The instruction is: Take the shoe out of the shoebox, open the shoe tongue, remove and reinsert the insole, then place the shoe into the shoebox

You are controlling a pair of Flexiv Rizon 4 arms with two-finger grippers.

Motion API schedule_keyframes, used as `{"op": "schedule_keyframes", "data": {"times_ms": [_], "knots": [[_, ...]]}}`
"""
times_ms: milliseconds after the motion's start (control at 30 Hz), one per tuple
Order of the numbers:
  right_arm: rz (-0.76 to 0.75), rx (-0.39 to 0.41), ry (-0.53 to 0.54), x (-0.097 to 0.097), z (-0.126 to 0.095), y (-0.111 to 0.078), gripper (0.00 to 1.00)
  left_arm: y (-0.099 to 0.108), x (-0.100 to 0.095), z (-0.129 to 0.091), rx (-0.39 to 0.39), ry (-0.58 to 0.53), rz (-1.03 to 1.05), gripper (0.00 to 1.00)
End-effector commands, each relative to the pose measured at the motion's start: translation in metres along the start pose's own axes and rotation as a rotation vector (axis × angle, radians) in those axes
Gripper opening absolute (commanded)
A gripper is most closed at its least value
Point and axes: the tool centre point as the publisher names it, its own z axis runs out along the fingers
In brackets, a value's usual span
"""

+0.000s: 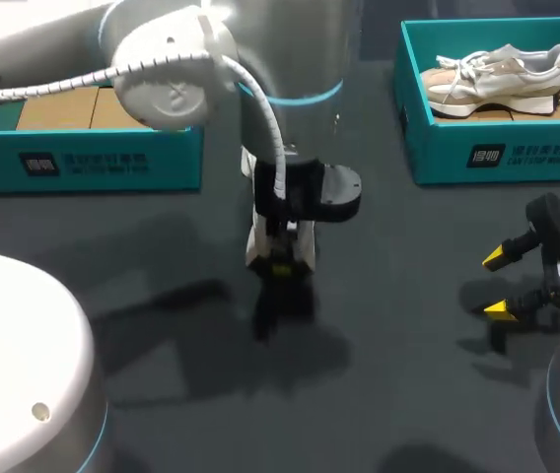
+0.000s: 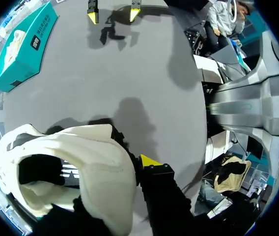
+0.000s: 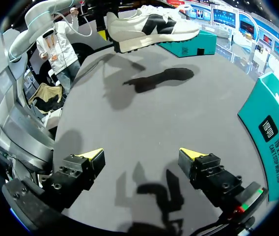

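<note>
Left pincer [image 1: 280,264] clamped, right pincer [image 3: 142,157] agape

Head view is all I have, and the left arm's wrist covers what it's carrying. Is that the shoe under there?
Observer: Yes. The left wrist view shows the white shoe in the left jaws, one yellow tip showing right beside it.
Operator: Is it off the table?
Observer: In the right wrist view it hangs in the air, sole roughly level, its shadow on the table below.
Operator: Can you see inside?
Observer: The left wrist view looks into its opening, but it is too dark to make out the insole.
</note>
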Motion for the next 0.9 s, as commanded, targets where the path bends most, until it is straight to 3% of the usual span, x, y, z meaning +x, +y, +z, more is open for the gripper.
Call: {"op": "schedule_keyframes", "data": {"times_ms": [33,333,433,667,900], "knots": [[0.0,0.003,-0.004,0.002,0.0,0.0,1.0,0.023,0.005,-0.023,0.032,-0.012,0.002,0.0],[0.0,0.003,-0.004,0.002,0.0,0.0,1.0,0.023,0.005,-0.023,0.032,-0.012,0.002,0.0],[0.0,0.003,-0.004,0.002,0.0,0.0,1.0,0.029,0.006,-0.045,0.062,-0.038,0.023,0.0],[0.0,0.003,-0.004,0.002,0.0,0.0,1.0,0.083,-0.022,-0.088,0.097,-0.041,0.004,0.0],[0.0,0.003,-0.004,0.002,0.0,0.0,1.0,0.163,-0.072,-0.113,0.076,-0.059,-0.059,0.0]]}}
